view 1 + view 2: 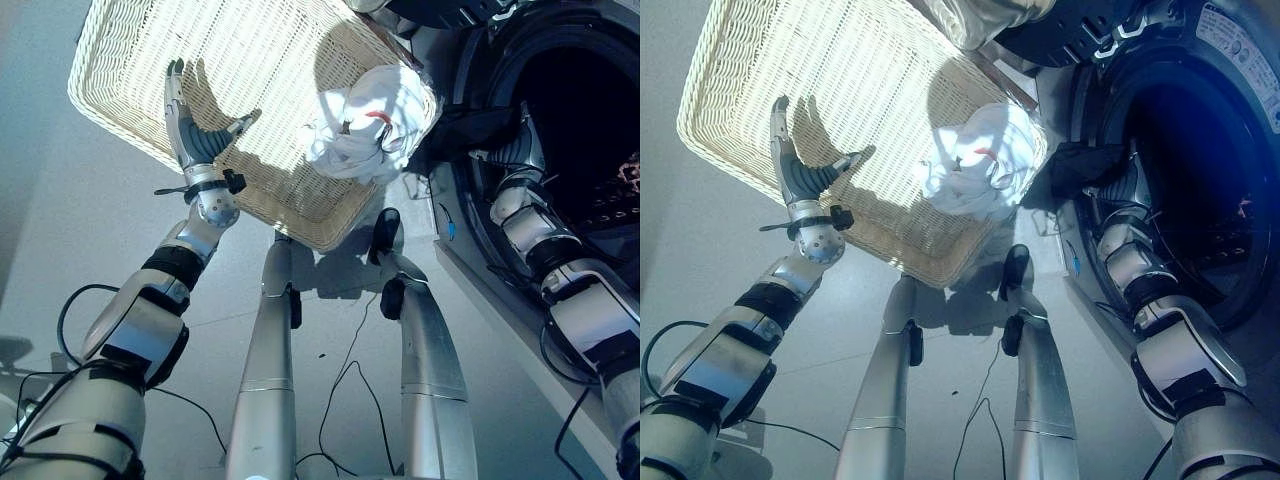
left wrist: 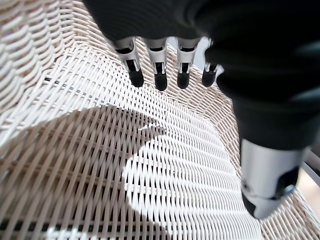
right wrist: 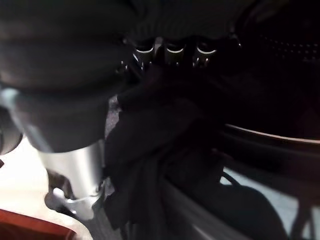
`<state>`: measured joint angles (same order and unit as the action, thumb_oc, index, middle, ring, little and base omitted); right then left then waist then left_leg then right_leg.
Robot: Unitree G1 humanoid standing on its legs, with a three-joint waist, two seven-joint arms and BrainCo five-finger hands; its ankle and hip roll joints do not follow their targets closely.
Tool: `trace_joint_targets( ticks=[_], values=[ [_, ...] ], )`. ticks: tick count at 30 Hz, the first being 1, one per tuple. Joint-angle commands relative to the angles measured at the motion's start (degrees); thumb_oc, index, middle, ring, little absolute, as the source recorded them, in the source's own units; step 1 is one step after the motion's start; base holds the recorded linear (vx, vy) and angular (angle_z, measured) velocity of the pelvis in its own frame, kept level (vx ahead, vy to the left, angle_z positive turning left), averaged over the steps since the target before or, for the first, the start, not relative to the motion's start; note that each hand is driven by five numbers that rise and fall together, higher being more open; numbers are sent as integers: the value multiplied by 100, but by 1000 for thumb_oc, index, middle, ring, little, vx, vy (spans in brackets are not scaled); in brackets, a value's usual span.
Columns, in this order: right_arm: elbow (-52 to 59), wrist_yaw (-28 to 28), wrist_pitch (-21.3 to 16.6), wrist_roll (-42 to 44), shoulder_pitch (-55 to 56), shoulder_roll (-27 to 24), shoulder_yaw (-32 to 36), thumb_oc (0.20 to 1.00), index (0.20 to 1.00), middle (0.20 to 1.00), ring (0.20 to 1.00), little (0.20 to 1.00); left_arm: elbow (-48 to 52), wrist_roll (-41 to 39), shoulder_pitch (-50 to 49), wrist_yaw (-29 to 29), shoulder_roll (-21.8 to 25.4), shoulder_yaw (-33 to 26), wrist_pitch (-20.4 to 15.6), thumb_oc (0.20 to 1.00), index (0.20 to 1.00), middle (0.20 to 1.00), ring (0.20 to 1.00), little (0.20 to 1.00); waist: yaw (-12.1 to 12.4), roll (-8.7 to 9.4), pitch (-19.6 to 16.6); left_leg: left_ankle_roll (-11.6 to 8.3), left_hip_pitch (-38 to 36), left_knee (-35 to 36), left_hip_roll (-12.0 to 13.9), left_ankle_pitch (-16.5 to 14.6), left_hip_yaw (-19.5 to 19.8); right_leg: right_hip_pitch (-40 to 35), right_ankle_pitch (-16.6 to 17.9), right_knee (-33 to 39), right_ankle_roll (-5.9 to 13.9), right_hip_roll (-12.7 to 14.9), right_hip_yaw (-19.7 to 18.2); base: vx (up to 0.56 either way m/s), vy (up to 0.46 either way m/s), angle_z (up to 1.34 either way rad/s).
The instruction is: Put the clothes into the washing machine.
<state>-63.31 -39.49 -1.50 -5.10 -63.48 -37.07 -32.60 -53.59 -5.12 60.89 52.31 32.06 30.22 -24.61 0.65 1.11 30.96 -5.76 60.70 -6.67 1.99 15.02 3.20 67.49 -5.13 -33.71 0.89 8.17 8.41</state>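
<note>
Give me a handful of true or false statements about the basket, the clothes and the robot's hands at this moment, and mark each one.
1. The left hand is open above the wicker basket. True.
2. The basket holds no laundry. False: a bundle of white clothes lies at its end nearest the washing machine.
3. The right hand grips a dark garment at the washing machine's opening. True.
4. The left hand is clutching the white clothes. False: it holds nothing, and the bundle lies apart from it.
5. The washing machine's opening is shut. False: its dark drum is open, and the right arm reaches to it.
</note>
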Motion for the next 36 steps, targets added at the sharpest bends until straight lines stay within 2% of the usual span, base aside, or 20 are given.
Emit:
trace_joint_targets(
  ticks=[1, 7, 8, 9, 10, 14, 21, 32, 34, 36],
  values=[
    [-238, 126, 255, -208, -54, -62, -426, 1000, 1000, 1000, 1000, 1000, -287, 301, 279, 179, -258, -270, -306, 1000, 1000, 1000, 1000, 1000, -42, -227, -117, 4, 26, -850, -203, -934, -342, -408, 1079, 1433, 716, -344, 37, 0, 0, 0],
    [-472, 55, 773, -316, -415, 16, -533, 1000, 1000, 1000, 1000, 1000, -325, 313, 326, 176, -365, -253, -339, 1000, 1000, 1000, 1000, 1000, 24, -324, -117, 0, 41, -838, -222, -895, -328, -402, 1106, 1454, 718, -307, 50, 0, 0, 0],
    [-511, 44, 924, -331, -507, 18, -555, 586, 586, 586, 586, 586, -316, 320, 346, 178, -384, -240, -325, 1000, 1000, 1000, 1000, 1000, 38, -342, -117, 3, 54, -832, -233, -887, -321, -388, 1117, 1466, 720, -299, 49, 0, 0, 0],
    [-514, 46, 940, -339, -518, 19, -559, 498, 498, 498, 498, 498, -314, 318, 347, 176, -385, -240, -324, 1000, 1000, 1000, 1000, 1000, 40, -346, -117, 3, 57, -834, -234, -885, -319, -385, 1118, 1465, 720, -298, 50, 0, 0, 0],
    [-552, 35, 1059, -418, -610, 32, -584, 200, 200, 200, 200, 200, -310, 310, 355, 174, -407, -245, -330, 1000, 1000, 1000, 1000, 1000, 57, -370, -117, 6, 67, -832, -241, -874, -309, -371, 1127, 1454, 720, -289, 55, 0, 0, 0],
    [-656, 61, 1473, -610, -858, 55, -686, 200, 200, 200, 200, 200, -271, 313, 385, 186, -454, -254, -307, 1000, 1000, 1000, 1000, 1000, 102, -428, -117, 12, 105, -821, -264, -848, -290, -329, 1136, 1445, 716, -281, 51, 0, 0, 0],
    [-765, 270, 1780, -1025, -1058, 74, -886, 200, 200, 200, 200, 200, -208, 311, 408, 229, -501, -261, -301, 1000, 1000, 1000, 1000, 1000, 156, -475, -117, 37, 140, -795, -290, -796, -263, -290, 1145, 1419, 692, -279, 68, 1, -1, 1],
    [-795, 260, 1768, -868, -951, 51, -835, 200, 200, 200, 200, 200, -99, 365, 290, 246, -511, -295, -312, 1000, 1000, 1000, 1000, 1000, 166, -466, -117, 59, 169, -807, -313, -784, -239, -257, 1162, 1392, 677, -304, 75, 4, -2, 2],
    [-788, 208, 1690, -637, -921, 51, -815, 200, 200, 200, 200, 200, -66, 381, 287, 277, -533, -280, -278, 1000, 1000, 1000, 1000, 1000, 159, -463, -117, 64, 183, -807, -316, -785, -238, -235, 1170, 1388, 675, -310, 71, 0, 0, 0],
    [-760, 55, 1445, 170, -859, 65, -676, 200, 200, 200, 200, 200, -28, 376, 266, 292, -541, -271, -254, 1000, 1000, 1000, 1000, 1000, 152, -467, -117, 64, 180, -809, -309, -782, -249, -238, 1173, 1388, 663, -315, 69, 0, 0, 0]
  ],
)
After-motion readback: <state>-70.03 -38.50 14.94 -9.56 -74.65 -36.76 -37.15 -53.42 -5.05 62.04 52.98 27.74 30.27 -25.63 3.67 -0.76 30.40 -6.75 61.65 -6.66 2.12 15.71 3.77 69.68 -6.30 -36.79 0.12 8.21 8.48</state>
